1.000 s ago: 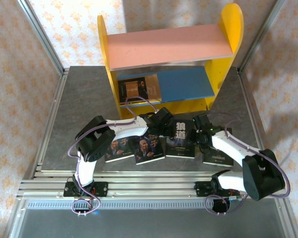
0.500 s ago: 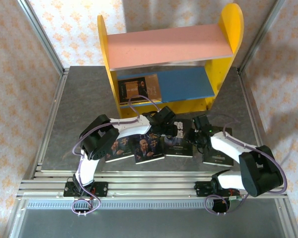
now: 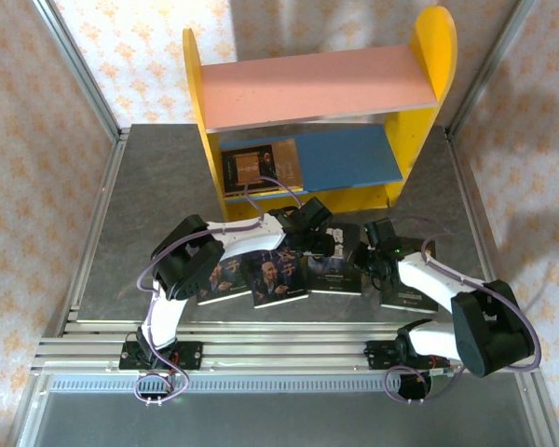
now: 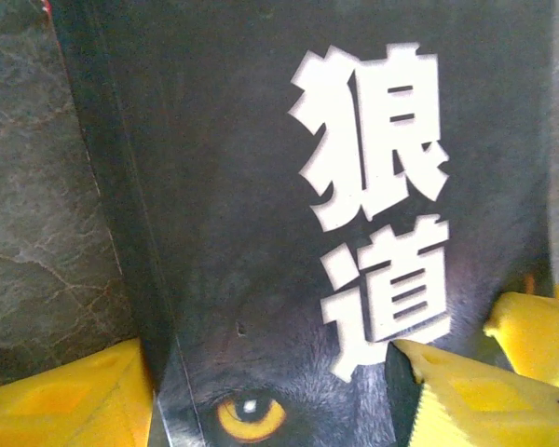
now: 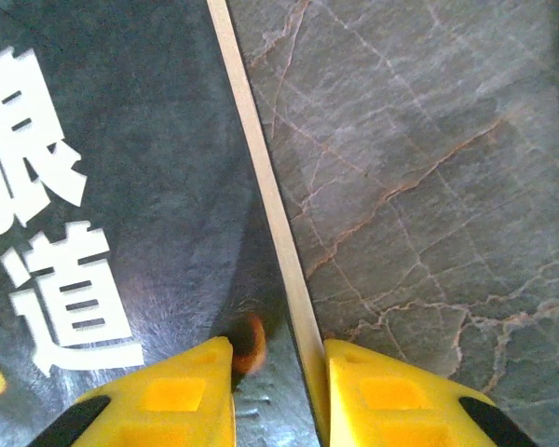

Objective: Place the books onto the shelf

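The shelf [image 3: 317, 86] stands at the back, with a tan book [image 3: 261, 168] on its blue lower board. Several dark books lie in a row on the table. My left gripper [image 3: 319, 237] hovers open over the wolf-cover book [image 3: 337, 272]. In the left wrist view, the left gripper [image 4: 265, 372] has one finger on the table left of the wolf-cover book's [image 4: 242, 186] spine and the other on the cover. My right gripper [image 5: 278, 349] straddles the right page edge of the wolf-cover book [image 5: 121, 140], jaws narrow. One finger is over the cover; the other touches the cream edge.
Two face-cover books [image 3: 222, 279] [image 3: 278, 277] lie left of the wolf book, and another dark book [image 3: 408, 294] lies under the right arm. The grey marbled table [image 5: 429, 186] is bare to the right. Metal frame posts flank the shelf.
My right gripper's jaws have narrowed around the wolf book's right edge. The left gripper has edged slightly farther over the same book, still equally wide.
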Motion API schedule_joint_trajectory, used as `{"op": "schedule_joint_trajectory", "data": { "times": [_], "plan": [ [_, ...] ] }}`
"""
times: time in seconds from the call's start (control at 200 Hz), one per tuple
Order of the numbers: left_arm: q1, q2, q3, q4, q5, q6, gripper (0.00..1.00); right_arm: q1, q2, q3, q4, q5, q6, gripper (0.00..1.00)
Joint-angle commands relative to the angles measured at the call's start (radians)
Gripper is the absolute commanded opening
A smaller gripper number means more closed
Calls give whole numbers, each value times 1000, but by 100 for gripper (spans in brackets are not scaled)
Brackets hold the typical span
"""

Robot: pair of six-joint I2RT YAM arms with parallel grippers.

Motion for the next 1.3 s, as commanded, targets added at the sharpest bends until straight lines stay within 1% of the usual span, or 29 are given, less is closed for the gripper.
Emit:
{"op": "schedule_joint_trajectory", "data": {
  "times": [0.0,0.11,0.13,0.325,0.41,0.541,0.671,0.881,1.056,1.156,1.226,1.296],
  "plan": [
    [-82,-103,-19,213,201,-44,62,13,23,-16,-16,-53,5,24],
    [-88,-113,-54,241,204,-68,62,13,35,0,-16,-62,-5,24],
    [-88,-142,-59,243,202,-70,62,15,37,4,-17,-62,-7,24],
    [-96,-179,-118,284,198,-99,62,27,46,27,-17,-66,-14,23],
    [-96,-193,-138,277,193,-103,62,39,49,35,-17,-69,-17,23],
    [-97,-224,-180,258,163,-112,62,90,58,54,-3,-64,-5,22],
    [-96,-244,-219,210,105,-117,62,145,78,81,17,-57,15,22],
    [-97,-276,-268,191,43,-112,62,192,93,105,43,-67,30,22],
    [-97,-296,-319,318,95,-129,58,205,90,99,95,-125,37,22],
    [-97,-312,-322,262,64,-121,58,215,89,106,92,-135,29,22],
    [-96,-322,-321,196,9,-111,59,219,89,108,89,-134,22,22],
    [-96,-323,-311,124,-44,-101,60,221,85,107,84,-127,17,24]
  ]
}}
